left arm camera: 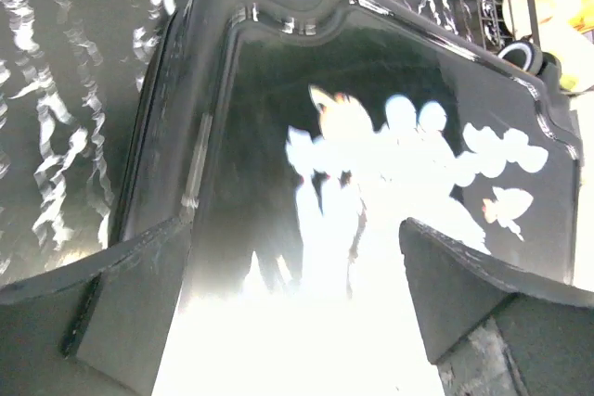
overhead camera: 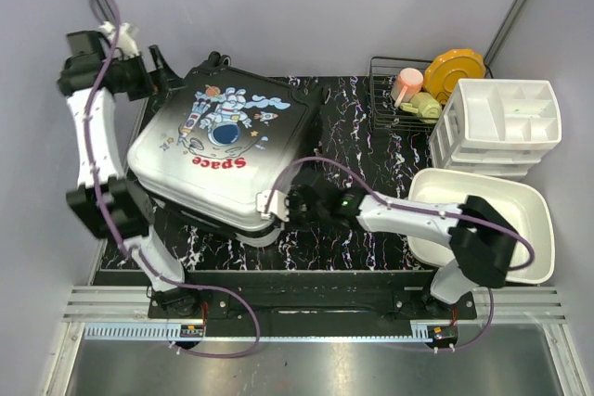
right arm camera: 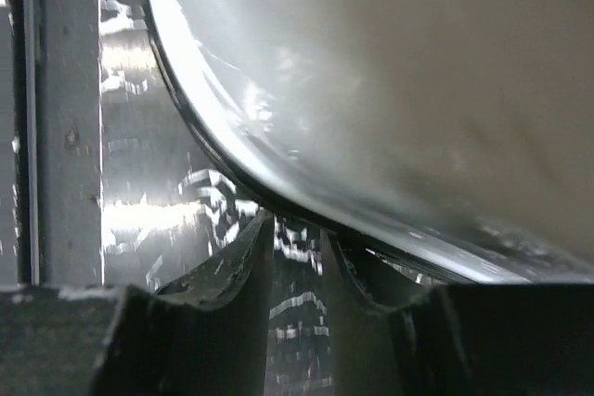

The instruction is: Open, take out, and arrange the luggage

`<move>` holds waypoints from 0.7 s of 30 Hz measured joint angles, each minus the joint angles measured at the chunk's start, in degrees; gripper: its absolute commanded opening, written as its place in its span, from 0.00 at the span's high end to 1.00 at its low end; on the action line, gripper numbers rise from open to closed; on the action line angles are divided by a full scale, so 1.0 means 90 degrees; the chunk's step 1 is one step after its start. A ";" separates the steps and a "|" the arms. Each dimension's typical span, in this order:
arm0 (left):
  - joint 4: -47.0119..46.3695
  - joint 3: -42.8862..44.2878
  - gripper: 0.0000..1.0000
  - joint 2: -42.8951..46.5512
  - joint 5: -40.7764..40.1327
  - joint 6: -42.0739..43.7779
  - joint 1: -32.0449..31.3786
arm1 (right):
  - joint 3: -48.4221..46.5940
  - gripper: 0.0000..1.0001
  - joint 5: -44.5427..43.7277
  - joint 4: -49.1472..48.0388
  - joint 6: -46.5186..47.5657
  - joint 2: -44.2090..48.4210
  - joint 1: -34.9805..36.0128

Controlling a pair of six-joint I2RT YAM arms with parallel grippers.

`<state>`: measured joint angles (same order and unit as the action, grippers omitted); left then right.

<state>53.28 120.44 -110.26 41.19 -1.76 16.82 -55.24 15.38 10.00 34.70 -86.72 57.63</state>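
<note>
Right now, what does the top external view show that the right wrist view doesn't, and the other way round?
Only top external: the whole luggage with its astronaut print, the left gripper by its far left corner, the white basin and the drawer organiser. Only right wrist: the right gripper seen close, its fingers a narrow gap apart with nothing between them, near the shell's curved edge. Both: the luggage shell, the right gripper and the black marbled table.

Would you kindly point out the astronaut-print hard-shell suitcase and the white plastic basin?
Astronaut-print hard-shell suitcase (overhead camera: 223, 150): top external view, printed lid.
White plastic basin (overhead camera: 441, 187): top external view, bare inner surface.
</note>
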 measured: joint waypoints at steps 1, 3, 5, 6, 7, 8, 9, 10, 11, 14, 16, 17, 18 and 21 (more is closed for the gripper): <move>0.0126 -0.0287 0.01 0.0493 -0.0095 0.0024 0.0126 | -0.0187 0.65 -0.0041 -0.0087 -0.0070 -0.0221 0.0131; 0.0204 -0.0928 0.01 0.1559 -0.0243 0.0041 0.0413 | -0.0639 0.62 -0.0151 -0.0202 -0.0233 -0.0690 0.0393; 0.0357 -0.1501 0.02 0.2623 -0.0272 0.0044 0.0818 | -0.1132 0.60 -0.0236 -0.0265 -0.0432 -0.1141 0.0610; 0.0415 -0.1766 0.02 0.3123 -0.0257 0.0053 0.1066 | -0.1377 0.59 -0.0243 -0.0282 -0.0551 -0.1350 0.0702; 0.0510 -0.1977 0.03 0.3439 -0.0206 0.0095 0.1243 | -0.1535 0.56 -0.0238 -0.0313 -0.0665 -0.1460 0.0755; 0.0624 -0.2144 0.04 0.3691 -0.0134 0.0158 0.1358 | -0.1722 0.53 -0.0243 -0.0313 -0.0831 -0.1540 0.0797; 0.0758 -0.2329 0.04 0.3905 -0.0049 0.0260 0.1421 | -0.1834 0.52 -0.0243 -0.0318 -0.0957 -0.1547 0.0801; 0.0906 -0.2509 0.05 0.4051 0.0049 0.0367 0.1435 | -0.1960 0.48 -0.0240 -0.0318 -0.1103 -0.1520 0.0794; 0.1025 -0.2713 0.05 0.4126 0.0148 0.0471 0.1433 | -0.2008 0.46 -0.0163 -0.0321 -0.1282 -0.1447 0.0753; 0.1387 -0.3274 0.06 0.4126 0.0418 0.0765 0.1416 | -0.1785 0.42 0.0066 -0.0386 -0.1775 -0.0801 0.0340; 0.1576 -0.3587 0.07 0.4024 0.0510 0.0901 0.1418 | -0.1455 0.39 0.0172 -0.0474 -0.2013 -0.0070 -0.0318; 0.1656 -0.3701 0.07 0.4005 0.0568 0.0959 0.1418 | -0.1236 0.38 0.0216 -0.0546 -0.2103 0.0386 -0.0777; 0.1705 -0.3764 0.07 0.4002 0.0622 0.1005 0.1418 | -0.1078 0.38 0.0223 -0.0563 -0.2154 0.0707 -0.1107; 0.1780 -0.3818 0.09 0.4041 0.0789 0.1098 0.1416 | -0.0508 0.39 0.0279 -0.0712 -0.2169 0.1537 -0.2030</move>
<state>69.30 86.08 -73.89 48.29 8.12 29.56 -59.81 17.89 3.60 15.18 -72.88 39.35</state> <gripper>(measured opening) 0.928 0.621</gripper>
